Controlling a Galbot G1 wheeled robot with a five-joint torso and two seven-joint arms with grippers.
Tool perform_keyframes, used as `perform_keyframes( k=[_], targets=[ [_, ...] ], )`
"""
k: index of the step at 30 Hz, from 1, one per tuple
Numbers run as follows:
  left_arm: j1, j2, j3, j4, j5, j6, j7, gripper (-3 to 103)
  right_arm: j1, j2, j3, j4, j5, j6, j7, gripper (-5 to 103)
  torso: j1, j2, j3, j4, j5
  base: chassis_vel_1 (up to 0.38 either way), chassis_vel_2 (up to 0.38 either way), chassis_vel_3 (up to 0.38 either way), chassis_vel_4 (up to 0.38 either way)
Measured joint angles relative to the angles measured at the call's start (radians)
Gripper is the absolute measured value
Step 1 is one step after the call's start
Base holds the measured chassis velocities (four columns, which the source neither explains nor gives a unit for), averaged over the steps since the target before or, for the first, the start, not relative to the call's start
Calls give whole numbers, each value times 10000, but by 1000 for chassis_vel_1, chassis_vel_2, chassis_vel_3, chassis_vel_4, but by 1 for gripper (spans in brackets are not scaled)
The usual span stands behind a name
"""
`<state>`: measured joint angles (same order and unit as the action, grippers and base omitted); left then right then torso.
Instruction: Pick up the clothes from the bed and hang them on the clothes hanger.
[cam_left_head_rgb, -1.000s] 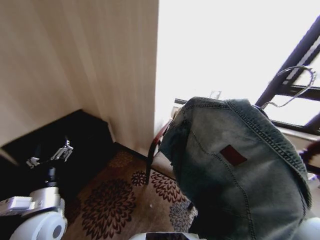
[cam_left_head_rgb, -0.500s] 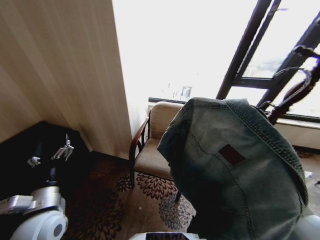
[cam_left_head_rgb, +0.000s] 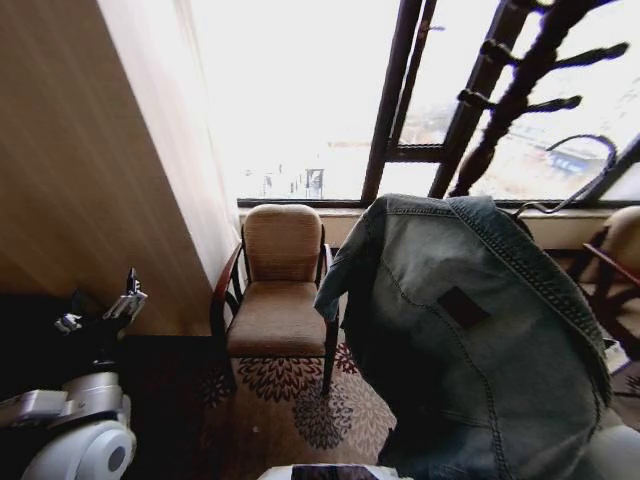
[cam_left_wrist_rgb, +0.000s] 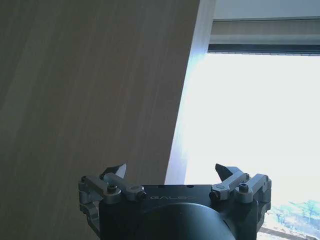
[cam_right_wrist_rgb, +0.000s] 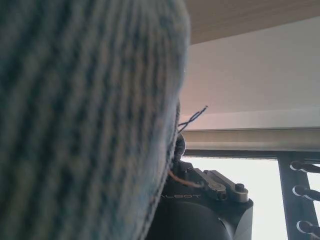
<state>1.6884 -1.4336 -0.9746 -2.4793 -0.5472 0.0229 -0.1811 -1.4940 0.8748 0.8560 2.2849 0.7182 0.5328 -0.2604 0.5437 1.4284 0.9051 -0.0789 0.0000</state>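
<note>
On the right, the denim jacket (cam_left_head_rgb: 470, 340) hangs on the clothes hanger (cam_left_head_rgb: 575, 180).

Denim jacket (cam_left_head_rgb: 470, 340) draped upright, hanger hook (cam_left_head_rgb: 580, 170) protruding

Bright window (cam_left_head_rgb: 300, 110); wood-panelled wall (cam_left_head_rgb: 90, 190); armchair (cam_left_head_rgb: 278, 290) on patterned carpet (cam_left_head_rgb: 300, 400).

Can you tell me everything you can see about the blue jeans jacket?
The denim jacket is light-blue, washed-looking cloth with stitched seams, a collar at the top and a small dark-red rectangular patch on its back. It hangs held up in the air on the robot's right side, back toward the head camera, one sleeve drooping beside the chair. A silver wire hook sticks out past its collar. In the right wrist view the fabric drapes right against the right gripper's body.
</note>
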Motion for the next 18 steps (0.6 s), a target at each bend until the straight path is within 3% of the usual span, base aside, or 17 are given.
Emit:
perform_keyframes(
  k=[6, 18],
  targets=[
    [-6, 35, 2, 22, 5, -2, 2, 100, 93, -36, -69, 7, -194, 437, -30, 21, 0, 0, 0, 1, -1, -125, -119, -127, -130],
    [21, 76, -30, 19, 2, -12, 9, 100, 129, -32, -170, 17, -183, 523, -38, 21, 0, 0, 0, 0, -1, -127, -125, -120, -124]
  ],
)
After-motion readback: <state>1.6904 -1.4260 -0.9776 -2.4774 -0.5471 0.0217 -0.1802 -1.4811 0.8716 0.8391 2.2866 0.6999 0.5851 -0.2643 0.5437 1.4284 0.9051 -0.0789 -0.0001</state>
